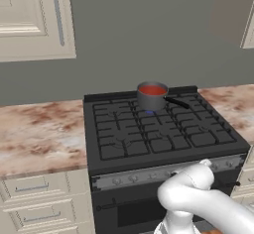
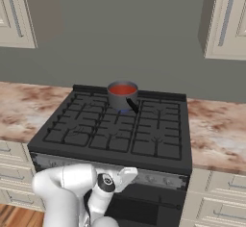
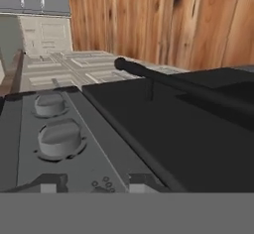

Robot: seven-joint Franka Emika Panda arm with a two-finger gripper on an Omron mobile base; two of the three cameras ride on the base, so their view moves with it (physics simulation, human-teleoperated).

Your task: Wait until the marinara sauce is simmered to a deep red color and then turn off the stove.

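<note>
Marbled countertop (image 1: 39,136), beige drawers (image 1: 34,198), upper cabinets (image 2: 228,19), wooden floor (image 3: 163,20)

red marinara sauce (image 1: 152,90) in saucepan (image 1: 151,99) on stove (image 1: 163,134).

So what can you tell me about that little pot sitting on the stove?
The saucepan is small, round and grey, metal by its look, with a thin black handle sticking out to one side. It stands upright on the black grates at the back of the stove, near the middle. Inside lies a smooth red disc of marinara sauce close to the rim. A faint blue glow shows beneath its base, suggesting a lit burner. Nothing but the grate touches it.
</note>
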